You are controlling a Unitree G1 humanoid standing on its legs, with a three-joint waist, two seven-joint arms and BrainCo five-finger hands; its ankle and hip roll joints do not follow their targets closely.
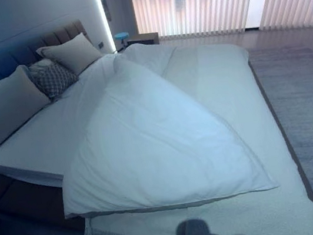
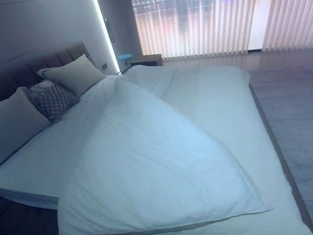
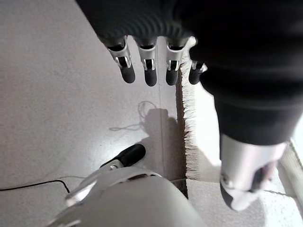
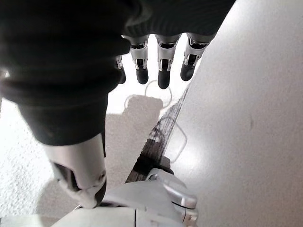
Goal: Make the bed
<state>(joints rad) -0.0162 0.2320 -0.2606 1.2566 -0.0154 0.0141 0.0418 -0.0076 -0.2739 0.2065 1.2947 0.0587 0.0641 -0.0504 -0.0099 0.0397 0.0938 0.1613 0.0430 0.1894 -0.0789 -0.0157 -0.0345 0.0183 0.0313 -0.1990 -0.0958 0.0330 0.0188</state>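
The white duvet (image 1: pixel 149 148) lies folded diagonally across the bed (image 1: pixel 228 82), its loose corner at the foot edge. Both the left hand (image 3: pixel 151 66) and right hand (image 4: pixel 161 64) hang open, empty, the left over the floor there, the right over the blanket's edge.

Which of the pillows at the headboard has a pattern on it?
The small middle pillow, dark with a criss-cross pattern. It sits between two larger plain pillows, one nearer and one farther.
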